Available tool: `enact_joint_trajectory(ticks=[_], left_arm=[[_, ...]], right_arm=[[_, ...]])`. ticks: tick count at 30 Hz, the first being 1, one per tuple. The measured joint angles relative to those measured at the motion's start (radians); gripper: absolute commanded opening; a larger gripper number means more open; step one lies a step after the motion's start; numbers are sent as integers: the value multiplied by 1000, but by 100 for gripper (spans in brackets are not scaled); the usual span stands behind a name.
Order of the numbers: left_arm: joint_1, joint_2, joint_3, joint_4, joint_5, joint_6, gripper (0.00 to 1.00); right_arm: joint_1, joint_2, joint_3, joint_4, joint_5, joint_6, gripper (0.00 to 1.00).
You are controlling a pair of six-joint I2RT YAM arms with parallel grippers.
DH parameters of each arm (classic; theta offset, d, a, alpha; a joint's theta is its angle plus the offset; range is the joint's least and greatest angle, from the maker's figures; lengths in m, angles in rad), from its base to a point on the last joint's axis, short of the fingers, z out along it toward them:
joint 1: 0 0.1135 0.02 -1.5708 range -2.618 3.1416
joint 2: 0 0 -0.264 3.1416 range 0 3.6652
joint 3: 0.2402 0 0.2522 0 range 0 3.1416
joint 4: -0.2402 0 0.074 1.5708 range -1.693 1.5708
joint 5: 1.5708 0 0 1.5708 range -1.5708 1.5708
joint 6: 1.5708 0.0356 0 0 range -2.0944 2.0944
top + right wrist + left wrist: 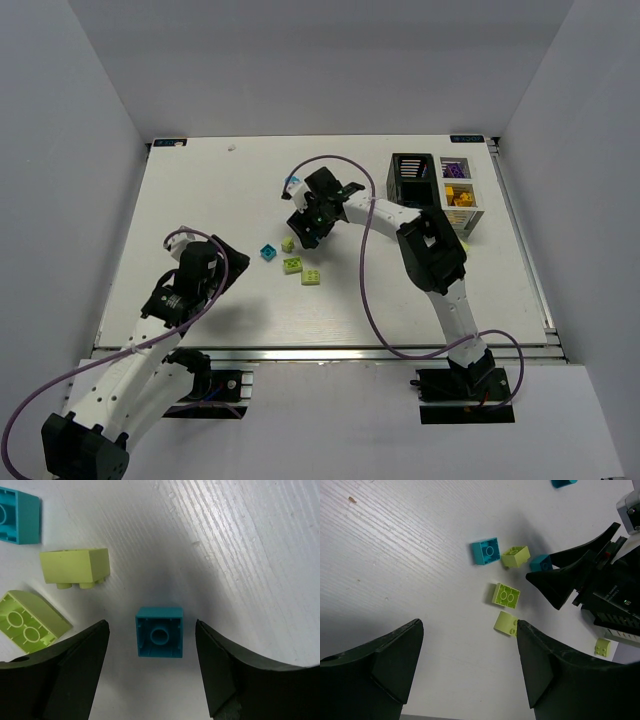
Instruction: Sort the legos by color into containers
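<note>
Right gripper point(151, 630) jaws apart, straddling the upside-down teal lego point(160, 638) on the table point(250, 540) mid-width toward the far edge; I'd centre, drop level, squeeze its flat sides, avoiding the lime legos point(75, 566).

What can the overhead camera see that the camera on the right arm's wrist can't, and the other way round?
Overhead only: the black bin and white tray at the far right, plus the left arm. Right wrist only: a teal brick lying hollow side up between the fingers of the open right gripper. Both: a lime brick beside a second teal brick.
</note>
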Motion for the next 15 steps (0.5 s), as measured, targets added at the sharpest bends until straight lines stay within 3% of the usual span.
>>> enact_joint_trajectory(ticks=[3, 4, 6, 10, 15], left_arm=[[0, 2, 0, -2, -1, -6, 84], [0, 2, 0, -2, -1, -8, 84], [0, 1, 0, -2, -1, -14, 84], [0, 2, 0, 0, -1, -23, 84], [0, 11, 0, 11, 2, -33, 84]], right_arm=[[4, 0, 0, 14, 12, -11, 58], [4, 0, -2, 23, 14, -14, 47], [4, -1, -10, 37, 17, -20, 36], [3, -21, -48, 69, 11, -31, 4], [-3, -85, -116, 67, -25, -61, 0]])
